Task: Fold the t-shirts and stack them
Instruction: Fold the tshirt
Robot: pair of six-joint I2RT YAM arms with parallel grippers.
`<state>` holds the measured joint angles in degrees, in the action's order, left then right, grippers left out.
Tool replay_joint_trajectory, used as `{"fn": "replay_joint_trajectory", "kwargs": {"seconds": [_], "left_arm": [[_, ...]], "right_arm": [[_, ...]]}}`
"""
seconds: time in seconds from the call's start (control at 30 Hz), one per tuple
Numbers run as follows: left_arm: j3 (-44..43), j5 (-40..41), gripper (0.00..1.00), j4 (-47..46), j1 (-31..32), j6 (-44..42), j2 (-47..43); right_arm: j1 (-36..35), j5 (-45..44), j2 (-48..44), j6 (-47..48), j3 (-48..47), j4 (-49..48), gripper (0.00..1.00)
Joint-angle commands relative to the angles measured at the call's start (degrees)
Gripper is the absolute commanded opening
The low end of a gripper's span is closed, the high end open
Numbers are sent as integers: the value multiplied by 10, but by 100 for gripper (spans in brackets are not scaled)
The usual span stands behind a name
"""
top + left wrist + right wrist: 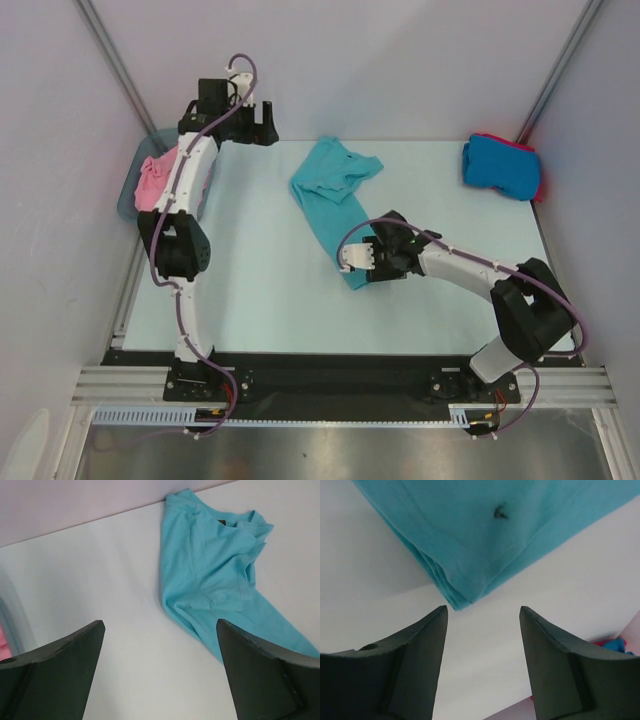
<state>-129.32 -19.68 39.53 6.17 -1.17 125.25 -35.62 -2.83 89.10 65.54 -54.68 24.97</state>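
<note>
A teal t-shirt (335,195) lies crumpled in a long diagonal strip on the middle of the table, collar end toward the back. My right gripper (350,262) hovers at its near end, open and empty. In the right wrist view the folded corner of the teal t-shirt (495,535) lies just past the open gripper (482,612). My left gripper (262,130) is raised at the back left, open, holding nothing. The left wrist view shows that gripper (160,630) over bare table, left of the teal t-shirt (215,565). A pink t-shirt (152,180) sits bunched in the tub. A folded bright blue t-shirt (500,165) rests on a red one (541,188).
The grey-blue tub (128,205) stands at the left table edge, partly behind the left arm. The blue and red stack sits in the back right corner by the wall. Grey walls close the table at the back and both sides.
</note>
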Motion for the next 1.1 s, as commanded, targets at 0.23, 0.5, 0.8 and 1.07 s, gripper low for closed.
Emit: {"fn": "replay_joint_trajectory", "kwargs": {"seconds": [0.23,0.5,0.8,1.07], "left_arm": [[14,37,100,20,-42,-44,-72],[19,47,100,21,-45,-41,-87],[18,68,100,19,-44,-49,-111],[20,92,100,17,-45,-59,-106]], "right_arm": [[-60,66,17,28,-6,47,64],[-75,62,61,35,19,25,62],[-66,44,118,40,22,-73,58],[-62,60,149,34,-38,-12,0]]}}
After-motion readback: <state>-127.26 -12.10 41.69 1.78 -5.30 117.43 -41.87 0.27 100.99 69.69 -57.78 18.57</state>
